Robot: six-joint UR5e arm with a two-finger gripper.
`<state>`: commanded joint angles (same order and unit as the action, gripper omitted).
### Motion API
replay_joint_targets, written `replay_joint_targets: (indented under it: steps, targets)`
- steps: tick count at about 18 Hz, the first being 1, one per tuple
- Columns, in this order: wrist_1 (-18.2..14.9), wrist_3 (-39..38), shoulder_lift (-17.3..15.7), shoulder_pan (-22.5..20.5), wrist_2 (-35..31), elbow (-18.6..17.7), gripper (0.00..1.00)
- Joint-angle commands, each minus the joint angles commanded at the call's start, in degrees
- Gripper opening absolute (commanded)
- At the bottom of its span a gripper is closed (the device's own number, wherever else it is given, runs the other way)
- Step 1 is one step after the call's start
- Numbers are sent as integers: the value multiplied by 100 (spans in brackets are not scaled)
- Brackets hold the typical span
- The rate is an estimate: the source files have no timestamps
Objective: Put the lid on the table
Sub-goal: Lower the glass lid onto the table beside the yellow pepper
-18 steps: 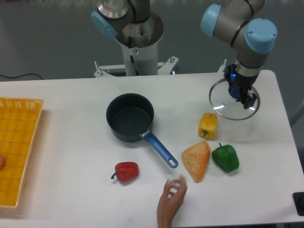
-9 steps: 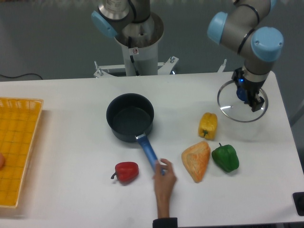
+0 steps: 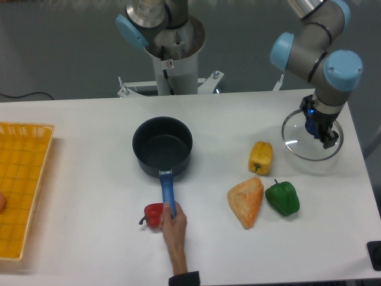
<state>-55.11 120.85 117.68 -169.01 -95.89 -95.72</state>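
Note:
The lid (image 3: 297, 143), a clear glass disc with a thin metal rim, is at the right side of the white table (image 3: 89, 179); whether it touches the tabletop I cannot tell. My gripper (image 3: 319, 128) comes down from above and is shut on the lid's blue centre knob, which its fingers mostly hide. The dark blue saucepan (image 3: 162, 146) stands uncovered near the table's middle, well to the left of the gripper.
A person's hand (image 3: 173, 224) holds the saucepan's blue handle (image 3: 167, 189). A red pepper (image 3: 153, 214), yellow pepper (image 3: 260, 157), green pepper (image 3: 282, 198) and a bread wedge (image 3: 246, 201) lie on the table. A yellow mesh tray (image 3: 21, 185) sits at the left edge.
My gripper has carried the lid further right and a little nearer the front. The hand took the saucepan's handle and swung it from pointing lower right to pointing straight toward the front.

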Motion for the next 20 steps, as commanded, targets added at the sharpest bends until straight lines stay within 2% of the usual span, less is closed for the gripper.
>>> replay_joint_targets:
  steps: [6,20]
  targets:
    - [184,0,238,9,0,79,52]
    - [193,-9,370,9,-9,44,57]
